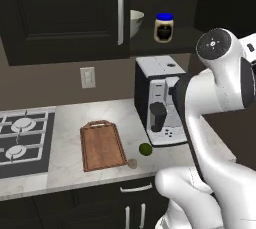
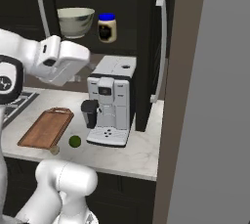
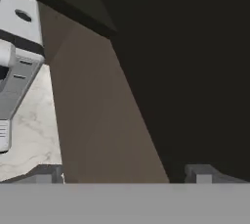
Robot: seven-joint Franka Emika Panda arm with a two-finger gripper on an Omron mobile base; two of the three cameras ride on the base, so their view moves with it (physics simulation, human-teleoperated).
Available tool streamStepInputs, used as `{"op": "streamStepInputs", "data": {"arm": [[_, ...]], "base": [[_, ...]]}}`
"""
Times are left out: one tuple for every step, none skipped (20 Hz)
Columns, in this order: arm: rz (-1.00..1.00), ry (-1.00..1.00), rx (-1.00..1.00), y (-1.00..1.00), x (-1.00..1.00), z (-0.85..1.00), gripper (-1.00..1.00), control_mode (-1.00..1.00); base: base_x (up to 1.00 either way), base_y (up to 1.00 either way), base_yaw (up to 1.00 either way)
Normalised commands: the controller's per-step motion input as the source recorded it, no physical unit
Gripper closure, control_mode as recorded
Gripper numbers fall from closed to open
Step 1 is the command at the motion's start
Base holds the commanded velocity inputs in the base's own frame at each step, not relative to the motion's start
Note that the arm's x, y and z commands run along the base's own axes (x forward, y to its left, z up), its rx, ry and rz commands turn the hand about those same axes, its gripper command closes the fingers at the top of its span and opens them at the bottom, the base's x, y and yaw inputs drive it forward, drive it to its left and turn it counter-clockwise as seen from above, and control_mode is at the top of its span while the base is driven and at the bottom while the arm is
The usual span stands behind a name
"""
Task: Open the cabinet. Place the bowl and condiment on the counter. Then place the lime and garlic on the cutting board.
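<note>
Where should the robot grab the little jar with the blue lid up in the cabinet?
Probably around the condiment's cream-coloured body below the lid, coming straight in from the open front. It stands upright on the shelf, with the bowl close beside it.

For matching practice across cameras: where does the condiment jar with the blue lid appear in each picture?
Left base view: condiment at upper centre-right, on the open cabinet shelf.
Right base view: upper centre-left, right of the bowl.
Hand view: not in it.
Shared landmark: the coffee machine stands below the jar.
</note>
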Motion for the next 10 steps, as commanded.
{"op": "streamStepInputs", "data": {"arm": [[0.35, -0.09, 0.35, 1.00, 0.00, 0.00, -1.00, -1.00], [0.35, -0.12, 0.34, 1.00, 0.00, 0.00, -1.00, -1.00], [0.37, -0.08, 0.36, 1.00, 0.13, 0.00, -1.00, -1.00], [0.39, -0.02, 0.38, 1.00, 0.39, 0.00, -1.00, -1.00], [0.39, -0.02, 0.40, 1.00, 0.36, 0.00, -1.00, -1.00], [0.43, 0.00, 0.45, 1.00, 0.33, 0.00, -1.00, -1.00], [0.43, 0.00, 0.48, 1.00, 0.30, 0.00, -1.00, -1.00], [0.42, -0.01, 0.48, 1.00, 0.29, 0.00, -1.00, -1.00], [0.40, -0.02, 0.47, 1.00, 0.31, 0.00, -1.00, -1.00], [0.37, -0.02, 0.45, 1.00, 0.40, 0.05, -1.00, -1.00]], "base": [[0.00, 0.00, 0.00], [0.00, 0.00, 0.00], [0.00, 0.00, 0.00], [0.00, 0.00, 0.00], [0.00, 0.00, 0.00], [0.00, 0.00, 0.00], [0.00, 0.00, 0.00], [0.00, 0.00, 0.00], [0.00, 0.00, 0.00], [0.00, 0.00, 0.00]]}}
